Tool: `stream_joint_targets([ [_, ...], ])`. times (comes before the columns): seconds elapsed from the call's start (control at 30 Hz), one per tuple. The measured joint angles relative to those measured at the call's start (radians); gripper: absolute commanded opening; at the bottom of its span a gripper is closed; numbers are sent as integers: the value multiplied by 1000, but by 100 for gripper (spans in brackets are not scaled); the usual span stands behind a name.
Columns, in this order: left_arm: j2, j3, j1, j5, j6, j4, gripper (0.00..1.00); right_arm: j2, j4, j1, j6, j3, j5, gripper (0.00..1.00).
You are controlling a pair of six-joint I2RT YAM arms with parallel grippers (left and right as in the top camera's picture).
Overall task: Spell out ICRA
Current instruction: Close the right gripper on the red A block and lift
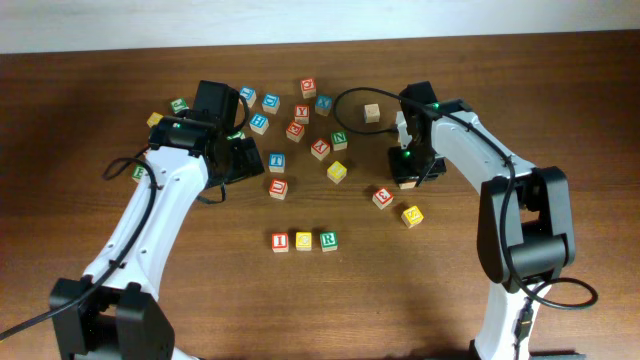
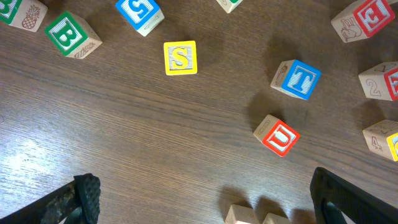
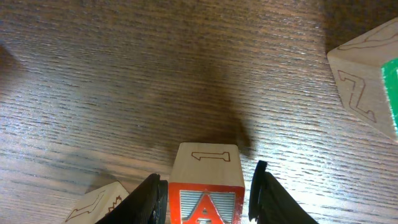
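A row of three blocks lies near the front middle of the table: red I (image 1: 280, 241), yellow C (image 1: 304, 241), green R (image 1: 328, 241). My right gripper (image 1: 405, 172) is low over the table to the right of the loose blocks. In the right wrist view its fingers (image 3: 208, 199) straddle a red A block (image 3: 206, 186), with a thin gap showing on the right side. My left gripper (image 1: 238, 160) hangs wide open and empty over bare wood (image 2: 208, 199), near a red U block (image 2: 277, 135).
Loose letter blocks are scattered at the back middle (image 1: 300, 110). A yellow block (image 1: 337, 171), a red one (image 1: 382, 197) and a yellow one (image 1: 412, 215) lie near the right gripper. Blue T (image 2: 296, 79) and yellow S (image 2: 180, 57) lie by the left gripper.
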Motion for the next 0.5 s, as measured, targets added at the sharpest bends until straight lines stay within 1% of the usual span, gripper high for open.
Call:
stream_joint_targets([
  [0.2,0,0,0,0,0,0,99,0,0,0,6,0,3,27],
  [0.43,0,0,0,0,0,0,99,0,-3,0,19,0,3,27],
  [0.5,0,0,0,0,0,0,99,0,-34,0,27,8,3,27],
])
